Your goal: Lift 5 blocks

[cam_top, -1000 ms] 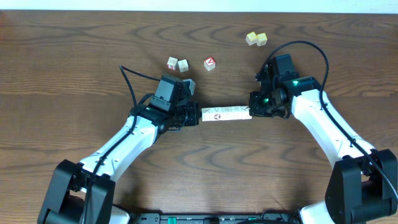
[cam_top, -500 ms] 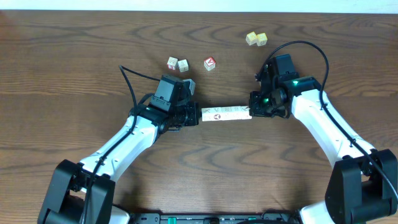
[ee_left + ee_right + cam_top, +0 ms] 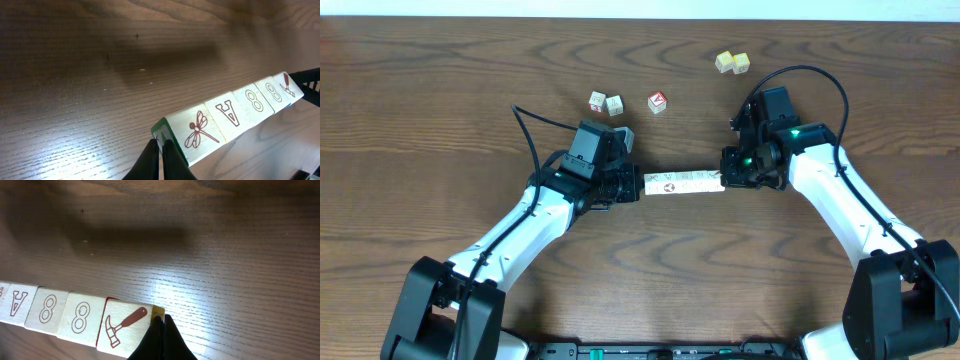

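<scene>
Near the centre of the overhead view, a row of five blocks (image 3: 683,183) is seen lying end to end, squeezed between the left gripper (image 3: 638,186) at its left end and the right gripper (image 3: 724,180) at its right end. Other pieces are left on the table (image 3: 440,80) toward the top of the frame, all well apart from the row: a pair of loose cubes (image 3: 605,103), a red-faced cube (image 3: 658,101) and two pale yellow cubes (image 3: 732,62). From this view it cannot be told whether the row is clear of the wood. At the lower middle of the left wrist view, that gripper's fingers (image 3: 147,162) are shown closed on each other with nothing between them. Their tips are set against the green-edged end of the row, which runs up toward the right edge; a dragonfly, an A, two 8s and a hammer are printed on its faces. A shadow (image 3: 165,52) is cast on the table higher in the frame, apart from the row, so the row is judged to be held in the air. At the bottom of the right wrist view, the other fingers (image 3: 155,342) are likewise closed together and butted against the hammer block's end, with the same detached shadow above. The lift is therefore judged largely done; only keeping the end pressure so that no middle block drops is left.
</scene>
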Controlling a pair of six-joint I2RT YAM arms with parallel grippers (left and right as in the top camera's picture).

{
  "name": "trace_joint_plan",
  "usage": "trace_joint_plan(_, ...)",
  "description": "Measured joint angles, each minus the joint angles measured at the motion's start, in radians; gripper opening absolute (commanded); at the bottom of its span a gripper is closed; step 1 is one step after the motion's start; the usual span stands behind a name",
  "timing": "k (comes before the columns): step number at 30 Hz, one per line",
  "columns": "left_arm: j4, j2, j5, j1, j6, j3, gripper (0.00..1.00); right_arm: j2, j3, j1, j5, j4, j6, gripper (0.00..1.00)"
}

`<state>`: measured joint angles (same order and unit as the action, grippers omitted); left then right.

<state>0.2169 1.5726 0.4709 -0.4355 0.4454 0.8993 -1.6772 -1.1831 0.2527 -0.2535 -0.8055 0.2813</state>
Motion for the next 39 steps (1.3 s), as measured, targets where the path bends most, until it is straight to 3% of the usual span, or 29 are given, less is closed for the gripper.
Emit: trace_joint_plan(39, 0.000, 0.000, 0.000, 0.000, 0.001, 0.000, 0.07, 0.000, 0.000, 0.000, 0.000, 0.000, 0.000, 0.01)
